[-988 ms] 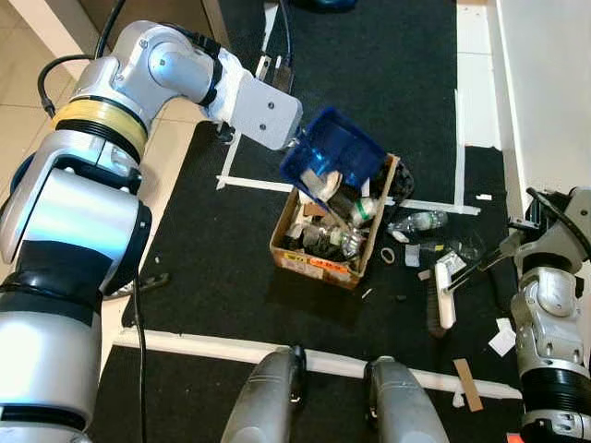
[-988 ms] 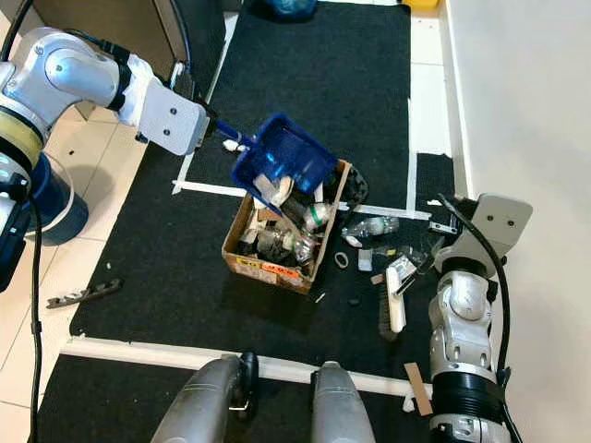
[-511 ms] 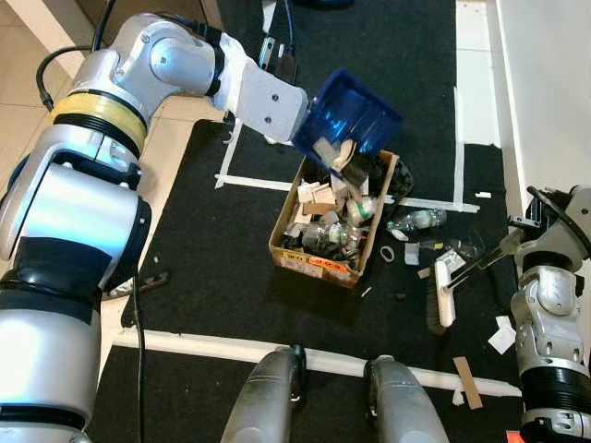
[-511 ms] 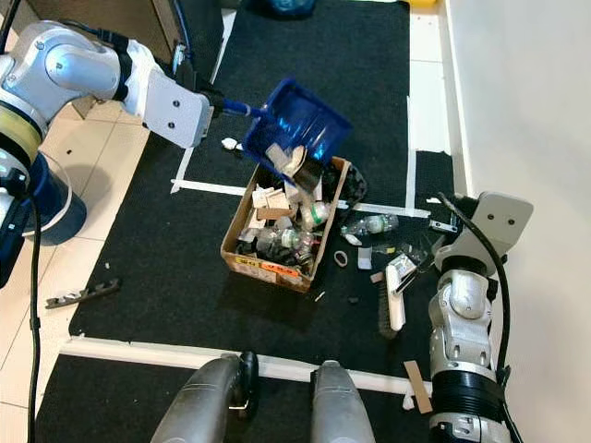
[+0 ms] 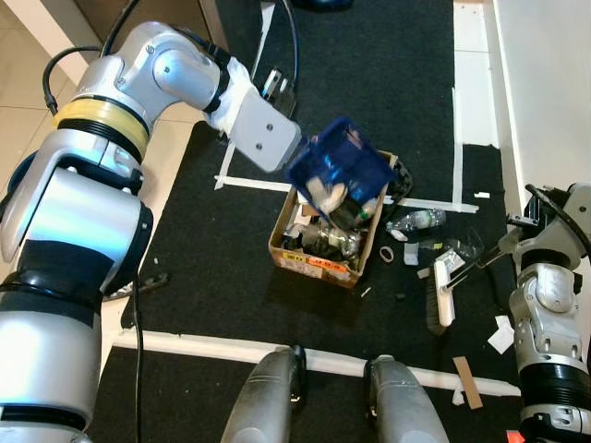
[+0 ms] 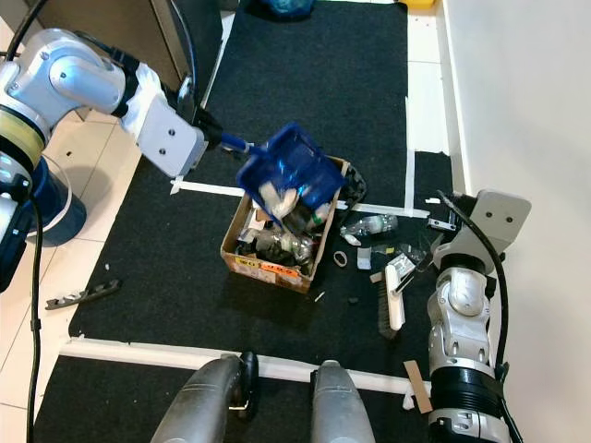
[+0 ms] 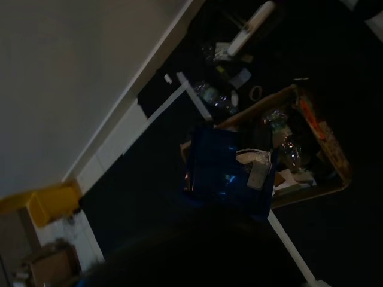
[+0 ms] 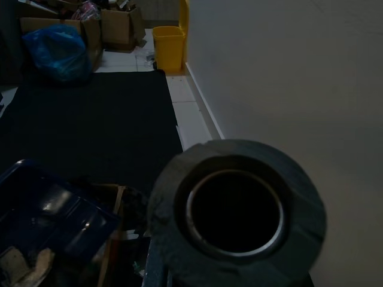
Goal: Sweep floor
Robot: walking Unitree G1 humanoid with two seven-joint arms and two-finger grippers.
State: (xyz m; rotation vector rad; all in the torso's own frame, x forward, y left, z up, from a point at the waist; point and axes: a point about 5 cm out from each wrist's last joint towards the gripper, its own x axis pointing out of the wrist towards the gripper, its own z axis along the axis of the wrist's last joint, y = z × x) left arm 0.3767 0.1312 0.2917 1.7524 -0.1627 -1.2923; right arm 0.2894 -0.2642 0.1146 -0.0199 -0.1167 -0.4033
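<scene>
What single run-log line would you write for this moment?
phase: emptying | left gripper: holds blue dustpan tilted over cardboard box | brush: held by right gripper over black mat | litter remains beside box

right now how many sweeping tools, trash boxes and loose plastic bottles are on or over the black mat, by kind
blue dustpan: 1
hand brush: 1
cardboard box: 1
plastic bottle loose on the mat: 1
total: 4

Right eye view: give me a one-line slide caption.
Left arm tips the blue dustpan over the cardboard box, with a hand brush held by the right arm over the black mat.
</scene>
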